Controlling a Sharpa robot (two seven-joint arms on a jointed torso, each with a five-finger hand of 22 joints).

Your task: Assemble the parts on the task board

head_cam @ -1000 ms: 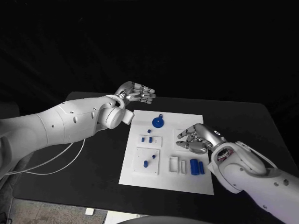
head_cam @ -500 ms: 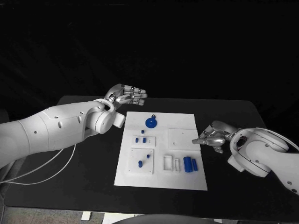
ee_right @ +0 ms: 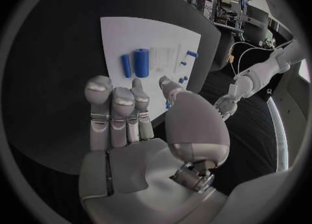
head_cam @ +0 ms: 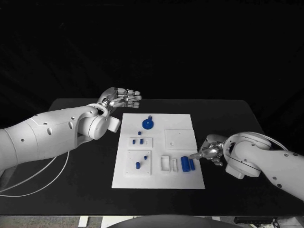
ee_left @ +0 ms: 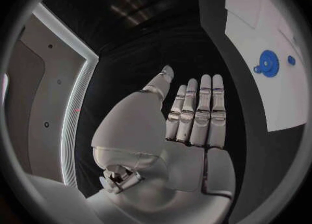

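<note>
Right hand (head_cam: 208, 153) sits nearest us, at the right edge of the task board (head_cam: 179, 178), its fingertips just beside the two upright-lying blue cylinders (head_cam: 187, 164) in the board's near right part. We see in the right wrist view (ee_right: 130, 125) that its fingers are curled side by side with nothing between them, so it is released and empty. We find no writing or labels on the board. Farther along the board lie small blue pieces (head_cam: 138, 165) on the left blocks, then the blue gear (head_cam: 147, 124) near the far edge. Farthest, our left hand (head_cam: 122, 97) hovers off the board's far left corner, fingers straight and apart from the thumb (ee_left: 195, 115), holding nothing.
</note>
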